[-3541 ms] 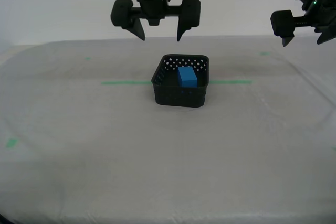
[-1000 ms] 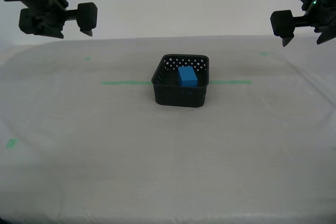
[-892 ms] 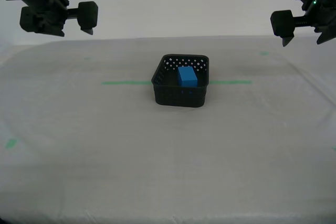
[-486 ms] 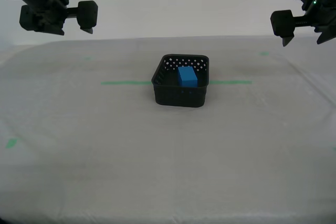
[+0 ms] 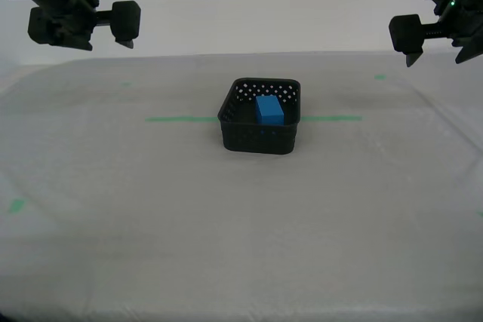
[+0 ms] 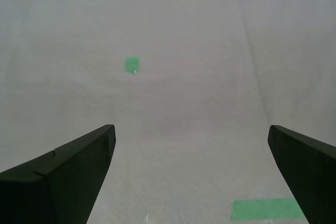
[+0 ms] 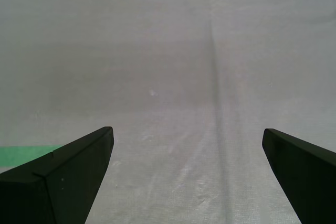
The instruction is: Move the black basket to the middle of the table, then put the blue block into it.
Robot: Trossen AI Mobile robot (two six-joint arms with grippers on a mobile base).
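Block, bright blue, sits inside the black basket, toward its far wall, and the basket stands about mid-surface, right on the long green tape line. By the look of it both parts of the task are done.

My first tool is spread wide and carries nothing; only bare cloth of the surface shows between its jaws. My second tool is likewise wide open and empty.

In the exterior view one arm is raised at the upper left and another arm at the upper right, both high and well apart from the basket, which lies between them. Neither looks clearly nearer. The wrist views show no basket, so I cannot say which arm is which. The block is a cube, so no axis matters; I judge no further grasp is needed.
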